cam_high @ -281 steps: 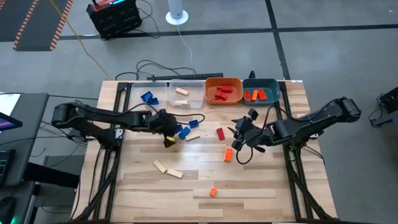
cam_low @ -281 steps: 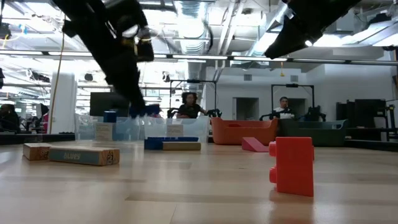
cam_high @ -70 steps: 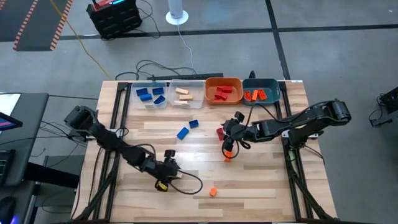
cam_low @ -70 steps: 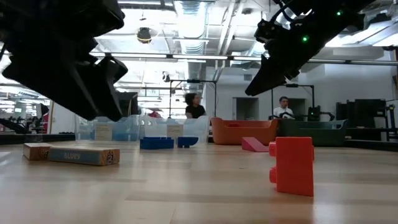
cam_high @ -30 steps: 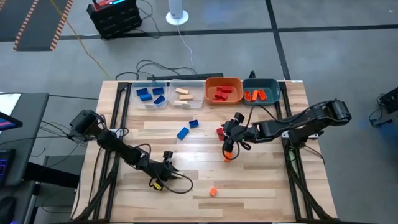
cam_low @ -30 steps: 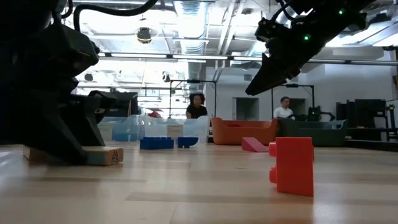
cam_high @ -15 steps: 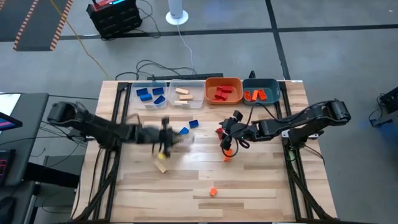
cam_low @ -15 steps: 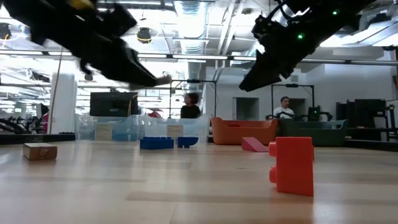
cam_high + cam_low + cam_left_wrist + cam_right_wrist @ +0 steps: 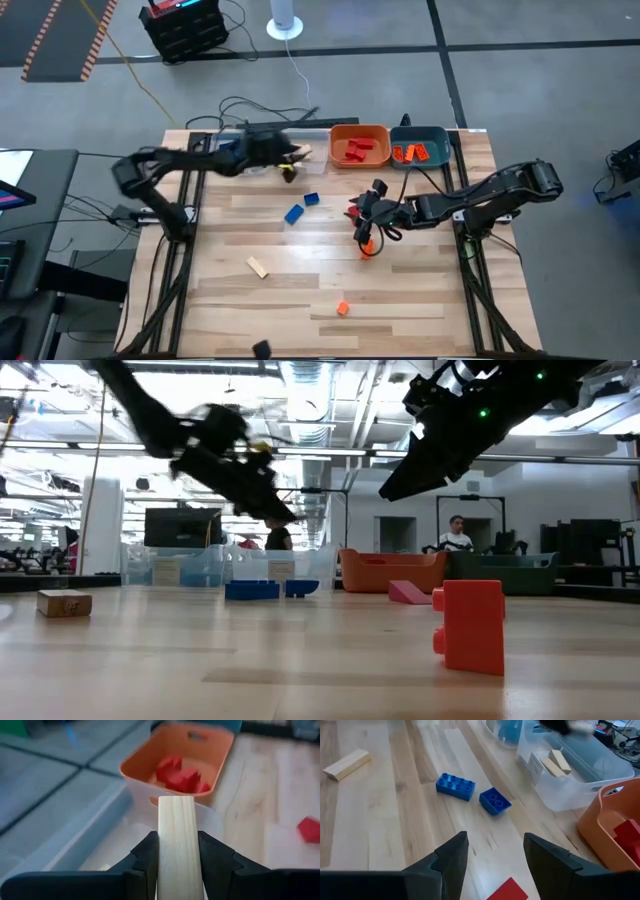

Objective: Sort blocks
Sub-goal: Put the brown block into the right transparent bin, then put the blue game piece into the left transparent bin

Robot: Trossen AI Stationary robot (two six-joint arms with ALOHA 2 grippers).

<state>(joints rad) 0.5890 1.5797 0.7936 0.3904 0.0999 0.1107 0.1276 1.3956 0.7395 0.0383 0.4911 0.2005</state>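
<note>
Gripping a pale tan wooden block between both dark fingers, left hand up at the far edge of the wooden counter, over the clear plastic bin just beside the orange plastic bin. Block standing lengthwise out past the fingertips, clamped on its two long sides. In the orange bin, several red blocks; in the teal bin next to it, orange blocks. In the clear bin, tan blocks lying flat.

Hovering over the counter's middle-right, right hand, fingers spread apart and gripping nothing. Close under it, a red flat block and a small orange block. Further toward the middle, two blue studded blocks lying near each other, not touching. Alone on the near-left part of the counter, another tan wooden block; alone near the front edge, a small orange block. Close to the low camera, that same orange studded block standing upright.
</note>
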